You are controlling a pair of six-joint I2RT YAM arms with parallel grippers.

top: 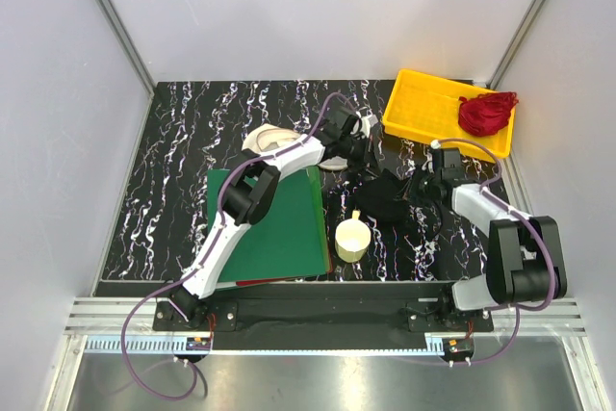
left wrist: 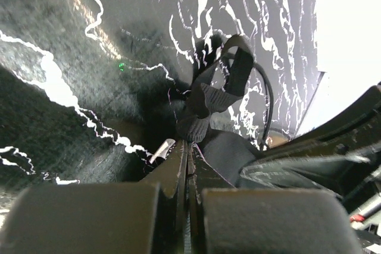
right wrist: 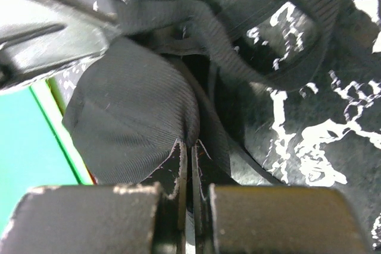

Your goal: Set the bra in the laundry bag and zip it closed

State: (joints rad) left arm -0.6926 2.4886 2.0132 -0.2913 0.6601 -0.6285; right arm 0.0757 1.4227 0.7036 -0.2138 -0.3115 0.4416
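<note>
The bra (top: 385, 196) lies bunched on the black, white-veined counter (top: 188, 146), just beyond the cream cup (top: 352, 240) and off the right edge of the green board (top: 274, 228); both arms reach in to it from opposite sides. The left tool (top: 360, 163) comes at it from the far left; in the left wrist view its jaws are pressed together on a fold of the black fabric (left wrist: 205, 102), with a looped strap standing up past the tips. The right tool (top: 418, 188) meets the bra from the right; in the right wrist view its jaws are clamped on the edge of a rounded cup (right wrist: 131, 117), straps trailing across the counter beyond it. The laundry bag (top: 266, 139) sits to the left of the bra and apart from it, largely hidden behind the left arm, so only a cream curve of it shows; whether its zipper is open cannot be told. At the far right corner a yellow tray (top: 423, 108) holds a red garment (top: 486, 113).
</note>
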